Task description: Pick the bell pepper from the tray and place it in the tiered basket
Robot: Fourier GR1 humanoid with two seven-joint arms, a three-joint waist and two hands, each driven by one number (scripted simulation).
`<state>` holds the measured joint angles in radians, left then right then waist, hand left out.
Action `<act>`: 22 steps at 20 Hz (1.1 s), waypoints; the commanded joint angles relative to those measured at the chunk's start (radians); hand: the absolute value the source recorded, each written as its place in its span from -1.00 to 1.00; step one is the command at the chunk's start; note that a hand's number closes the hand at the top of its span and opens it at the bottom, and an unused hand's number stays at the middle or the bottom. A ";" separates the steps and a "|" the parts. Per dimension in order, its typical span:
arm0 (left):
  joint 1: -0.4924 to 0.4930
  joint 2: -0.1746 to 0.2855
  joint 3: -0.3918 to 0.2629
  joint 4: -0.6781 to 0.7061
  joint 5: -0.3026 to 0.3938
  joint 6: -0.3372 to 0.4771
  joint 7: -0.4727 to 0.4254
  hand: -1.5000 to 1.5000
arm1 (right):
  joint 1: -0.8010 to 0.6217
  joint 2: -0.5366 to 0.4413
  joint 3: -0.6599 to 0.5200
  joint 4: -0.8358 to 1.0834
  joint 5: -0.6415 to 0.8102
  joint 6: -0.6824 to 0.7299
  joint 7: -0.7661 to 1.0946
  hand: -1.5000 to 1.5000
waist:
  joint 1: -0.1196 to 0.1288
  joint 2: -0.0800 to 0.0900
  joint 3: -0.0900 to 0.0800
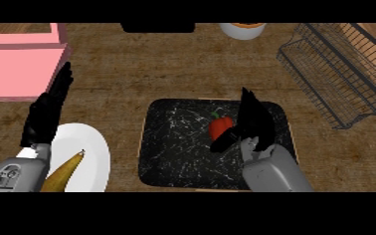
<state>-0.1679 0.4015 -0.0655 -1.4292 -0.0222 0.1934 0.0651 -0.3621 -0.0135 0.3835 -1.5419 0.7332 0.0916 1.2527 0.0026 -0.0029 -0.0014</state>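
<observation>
At the left edge of the frame the left hand [46, 114] rests with its fingers straight and pointing up, below a pink block [26, 69] in the upper left and above a white plate [89, 142] that carries a long yellow item [64, 173]. This hand is well apart from the work. In the middle of the brown surface [147, 74] lies the black tray [176, 154]. The red bell pepper [220, 126] sits on its right half, upright or nearly so, with its green stem toward the top of the frame. The right hand [251, 125] is by far the nearer. Its fingers [248, 104] stand straight just to the right of the pepper, and its thumb [223, 142] spreads out below and left of it. The pepper therefore lies in the open gap between them, and contact cannot be made out. The grasp looks set up and not yet closed. The wire tiered basket [330, 74] stands at the upper right, beyond the tray's corner, so the carry will likely run up and right over its near rim. A white cup [242, 31] and a dark object [158, 27] at the top edge lie off that path.
</observation>
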 commanded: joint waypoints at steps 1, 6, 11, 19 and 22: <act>0.064 0.003 -0.011 -0.037 -0.015 -0.008 -0.034 0.00 | -0.020 0.013 0.023 0.035 0.003 -0.052 0.235 -1.00 | 0.014 -0.002 0.000; 0.030 0.003 0.027 0.011 -0.004 -0.013 -0.036 0.00 | -0.020 0.013 0.025 0.029 -0.024 -0.026 0.235 -1.00 | 0.005 0.001 0.000; -0.020 -0.073 -0.026 0.026 -0.059 0.036 -0.013 0.00 | -0.034 0.013 -0.017 0.076 -0.058 -0.015 0.192 -1.00 | -0.005 0.003 0.001; 0.027 -0.045 0.006 -0.005 -0.034 -0.015 -0.029 0.00 | -0.051 0.013 0.068 0.197 -0.141 -0.162 0.186 -1.00 | 0.011 0.003 0.001; 0.013 -0.030 0.016 -0.014 -0.019 -0.050 -0.020 0.00 | -0.087 0.013 0.123 0.293 -0.264 -0.152 0.097 1.00 | 0.024 0.006 0.002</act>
<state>-0.1589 0.3644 -0.0520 -1.4253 -0.0517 0.1736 0.0420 -0.4107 -0.0254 0.4367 -1.3476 0.5751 -0.0081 1.2113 0.0110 -0.0082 -0.0076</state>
